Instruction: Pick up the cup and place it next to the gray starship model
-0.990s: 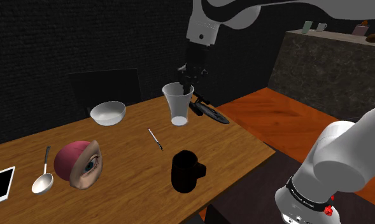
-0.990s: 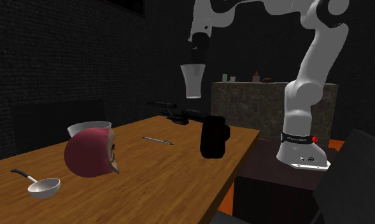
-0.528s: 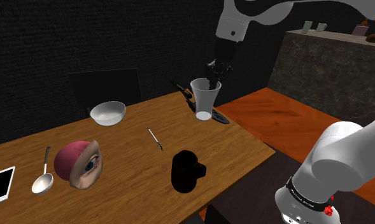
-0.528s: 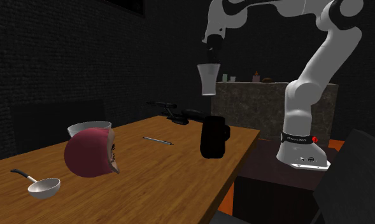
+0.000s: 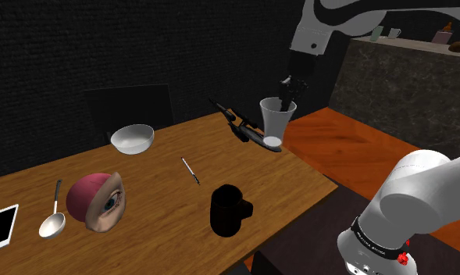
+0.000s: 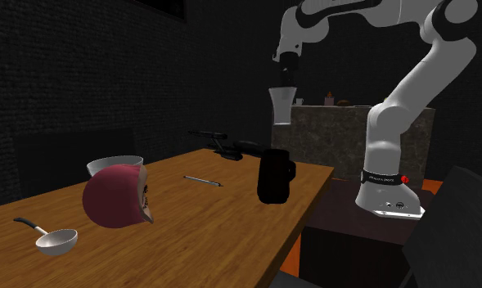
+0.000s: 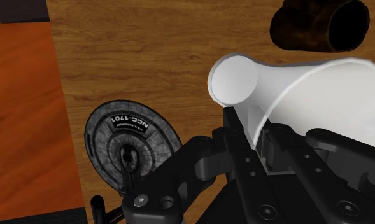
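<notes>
A white tapered cup (image 5: pixel 276 121) (image 6: pixel 281 106) (image 7: pixel 294 89) hangs upright in the air, with my black gripper (image 5: pixel 287 99) (image 6: pixel 285 78) (image 7: pixel 267 147) shut on its rim, one finger inside and one outside. Below it lies the dark grey starship model (image 5: pixel 247 131) (image 6: pixel 231 147) on the wooden table (image 5: pixel 142 211), near the edge at the shoulder view's right. In the wrist view the model's round saucer (image 7: pixel 132 143) lies just beside the cup's base, with bare wood under the cup.
A black mug (image 5: pixel 226 209) (image 6: pixel 273 176) (image 7: pixel 319 25) stands near the table's front edge. A white bowl (image 5: pixel 132 138), a pen (image 5: pixel 190 169), a pink head figure (image 5: pixel 95 201), a spoon (image 5: pixel 52 223) and a phone (image 5: pixel 0 226) lie further left. A stone counter (image 5: pixel 408 78) stands behind over orange floor.
The arm has carried the held cup toward the shoulder view's right, from over the table's middle to above the bare wood beside the starship's saucer. The grip has stayed shut.
</notes>
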Available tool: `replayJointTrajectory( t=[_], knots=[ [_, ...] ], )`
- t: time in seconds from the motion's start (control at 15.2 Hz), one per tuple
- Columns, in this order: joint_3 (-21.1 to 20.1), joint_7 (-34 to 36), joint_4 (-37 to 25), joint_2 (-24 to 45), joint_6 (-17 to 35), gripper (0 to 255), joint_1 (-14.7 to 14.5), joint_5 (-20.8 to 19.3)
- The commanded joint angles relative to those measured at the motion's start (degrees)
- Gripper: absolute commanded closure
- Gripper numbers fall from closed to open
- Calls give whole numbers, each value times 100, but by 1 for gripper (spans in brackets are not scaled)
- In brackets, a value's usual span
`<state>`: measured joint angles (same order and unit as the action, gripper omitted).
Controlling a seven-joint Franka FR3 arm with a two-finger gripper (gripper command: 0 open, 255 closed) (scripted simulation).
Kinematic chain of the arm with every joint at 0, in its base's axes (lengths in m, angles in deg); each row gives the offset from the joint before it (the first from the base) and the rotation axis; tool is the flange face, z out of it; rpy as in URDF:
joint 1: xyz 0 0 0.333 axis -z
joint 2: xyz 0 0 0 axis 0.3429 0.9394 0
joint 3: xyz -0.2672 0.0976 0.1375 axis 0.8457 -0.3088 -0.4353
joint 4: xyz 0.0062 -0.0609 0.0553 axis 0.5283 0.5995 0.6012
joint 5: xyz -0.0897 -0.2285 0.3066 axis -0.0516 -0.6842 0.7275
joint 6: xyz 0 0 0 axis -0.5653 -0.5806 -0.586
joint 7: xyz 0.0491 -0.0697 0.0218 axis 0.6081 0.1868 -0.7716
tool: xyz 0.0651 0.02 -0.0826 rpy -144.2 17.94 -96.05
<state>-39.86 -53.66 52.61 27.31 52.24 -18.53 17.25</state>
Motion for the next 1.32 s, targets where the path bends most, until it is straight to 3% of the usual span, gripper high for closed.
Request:
replayJointTrajectory(
  t=[0.0, 1.25],
  knots=[
    [6, -46, 161, -33, 122, 255, 7, -1],
    [-35, -416, 1518, 102, 1571, 255, -10, 133]
  ],
)
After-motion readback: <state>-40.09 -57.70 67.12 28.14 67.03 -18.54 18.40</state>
